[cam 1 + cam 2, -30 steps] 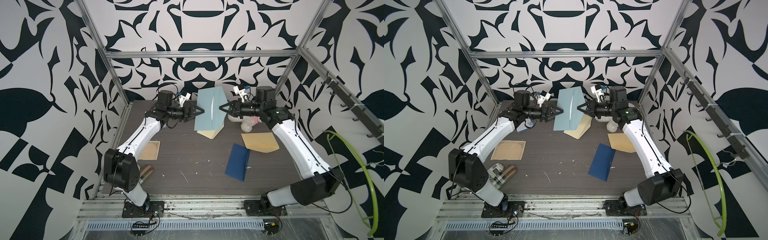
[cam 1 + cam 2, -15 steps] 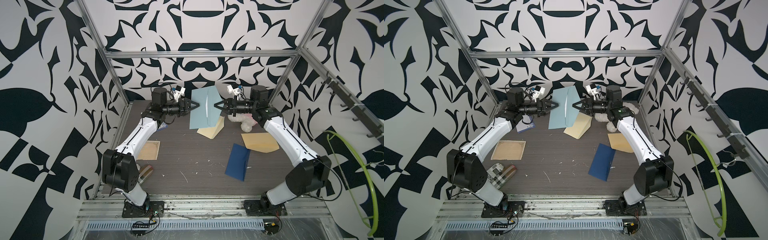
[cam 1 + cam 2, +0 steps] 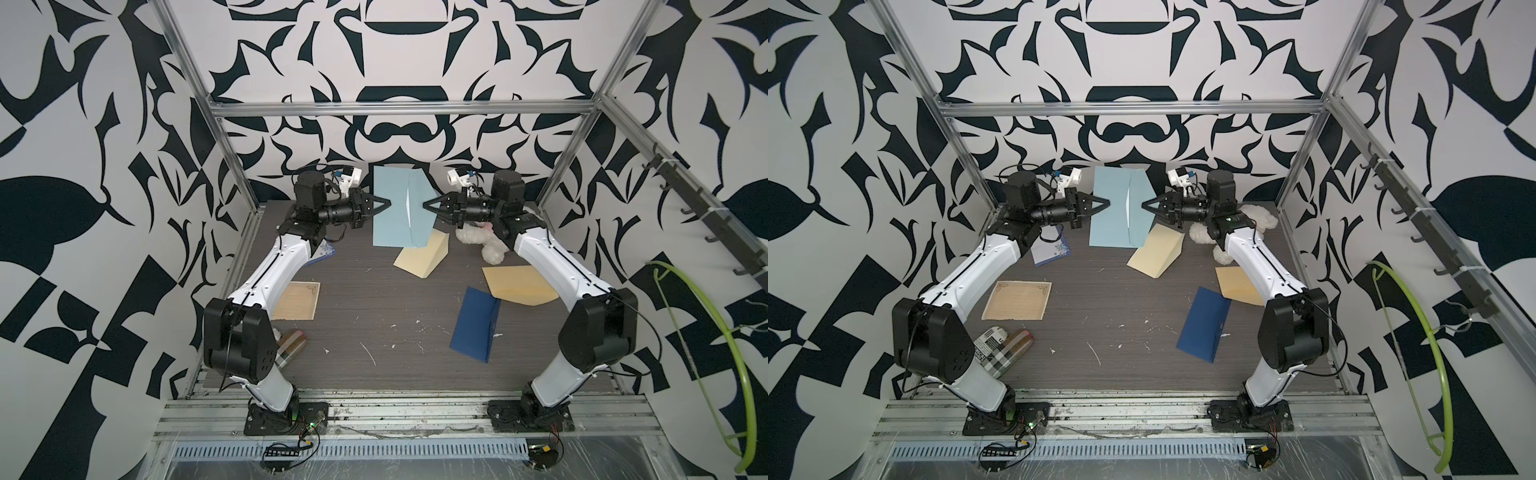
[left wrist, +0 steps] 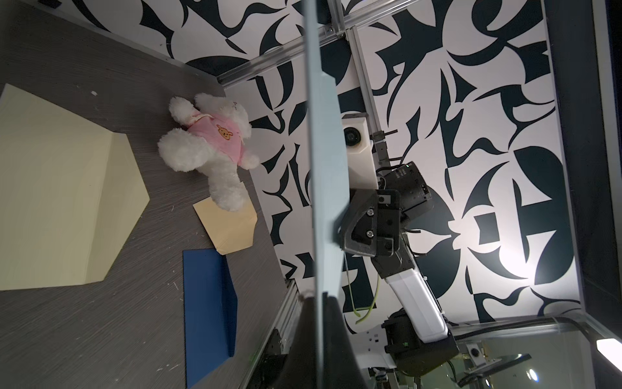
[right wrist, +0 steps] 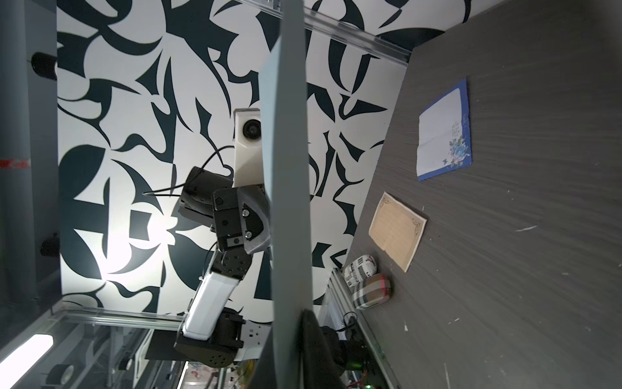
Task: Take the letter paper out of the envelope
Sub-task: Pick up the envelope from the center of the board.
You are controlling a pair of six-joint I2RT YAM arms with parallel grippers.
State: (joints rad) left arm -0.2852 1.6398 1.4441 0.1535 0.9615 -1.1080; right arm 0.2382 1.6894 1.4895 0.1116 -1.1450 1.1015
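A light blue envelope point(image 3: 390, 220) point(image 3: 1111, 216) hangs upright in the air over the back of the table, between my two grippers. My left gripper point(image 3: 390, 203) point(image 4: 319, 296) is shut on its left edge. My right gripper point(image 3: 424, 205) point(image 5: 296, 313) pinches the flap side, with a finger against each face of the sheet. Both wrist views see the envelope point(image 4: 324, 168) point(image 5: 286, 168) edge-on. A thin white sliver point(image 3: 409, 203) shows along the flap's edge; I cannot tell whether it is the letter paper.
On the table lie a folded cream sheet point(image 3: 422, 257), a tan envelope point(image 3: 519, 284), a dark blue envelope point(image 3: 476, 324), a white plush toy point(image 3: 478, 239), a tan lined sheet point(image 3: 297, 301), a blue-bordered card point(image 3: 324, 251) and a plaid roll point(image 3: 291, 345).
My left gripper, already on the envelope a second ago, still holds its left edge. Both arms have lifted the envelope higher and toward the back wall.
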